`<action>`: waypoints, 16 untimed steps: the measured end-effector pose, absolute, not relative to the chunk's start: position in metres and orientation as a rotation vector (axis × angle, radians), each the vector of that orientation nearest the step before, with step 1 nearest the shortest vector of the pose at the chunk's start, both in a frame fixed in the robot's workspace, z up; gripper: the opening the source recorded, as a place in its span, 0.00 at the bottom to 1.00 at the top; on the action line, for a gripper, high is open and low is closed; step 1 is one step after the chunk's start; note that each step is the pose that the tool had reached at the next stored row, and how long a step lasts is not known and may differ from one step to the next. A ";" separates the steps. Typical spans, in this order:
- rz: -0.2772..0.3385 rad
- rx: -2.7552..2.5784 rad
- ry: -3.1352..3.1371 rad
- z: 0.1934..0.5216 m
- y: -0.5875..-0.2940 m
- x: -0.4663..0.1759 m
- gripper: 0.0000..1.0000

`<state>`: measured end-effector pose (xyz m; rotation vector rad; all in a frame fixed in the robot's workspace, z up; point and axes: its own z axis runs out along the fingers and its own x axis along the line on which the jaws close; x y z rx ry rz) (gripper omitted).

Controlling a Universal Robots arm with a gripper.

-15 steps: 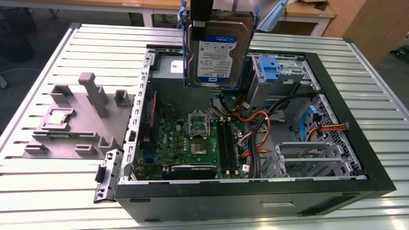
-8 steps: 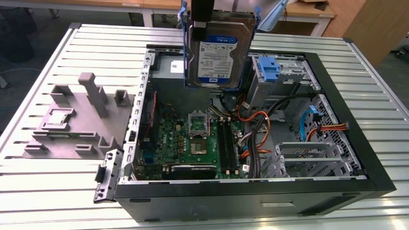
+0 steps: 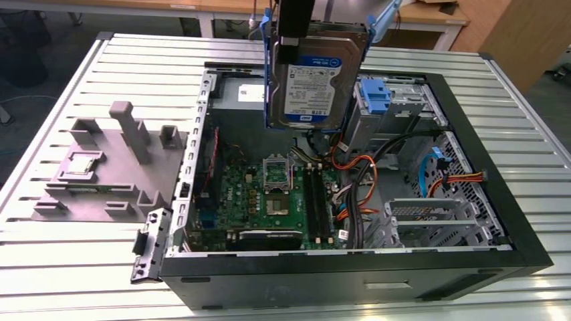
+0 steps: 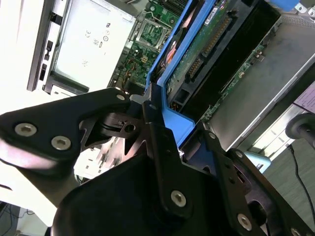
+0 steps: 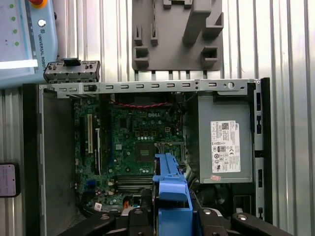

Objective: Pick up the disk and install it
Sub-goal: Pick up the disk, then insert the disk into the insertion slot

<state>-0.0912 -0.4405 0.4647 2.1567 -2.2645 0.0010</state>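
So the gripper has its jaws clamped on the disk, hanging upright at the frame's upper middle over the open case, so I'd go slow, square to the drive cage, clear of those orange cables.

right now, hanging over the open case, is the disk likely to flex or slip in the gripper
Probably stiff: the disk hangs straight with no sag. Likely heavy for its size, so it could pivot, since the gripper seems to clamp its flat faces only near the top. Its bare circuit board looks knock-sensitive.
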 end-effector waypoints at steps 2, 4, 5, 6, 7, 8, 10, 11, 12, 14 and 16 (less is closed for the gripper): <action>0.001 2.157 -2.264 0.465 -0.441 -0.091 0.36; 0.001 2.157 -2.265 0.465 -0.441 -0.091 0.36; 0.001 2.157 -2.264 0.465 -0.441 -0.091 0.36; 0.001 2.157 -2.265 0.465 -0.441 -0.091 0.36; 0.001 2.157 -2.265 0.465 -0.441 -0.091 0.36; 0.001 2.157 -2.264 0.465 -0.441 -0.091 0.36; 0.001 2.157 -2.264 0.465 -0.441 -0.091 0.36; 0.001 2.157 -2.264 0.465 -0.441 -0.091 0.36; 0.001 2.157 -2.265 0.465 -0.441 -0.091 0.36; 0.001 2.157 -2.264 0.465 -0.442 -0.091 0.36; 0.001 2.157 -2.264 0.465 -0.445 -0.091 0.36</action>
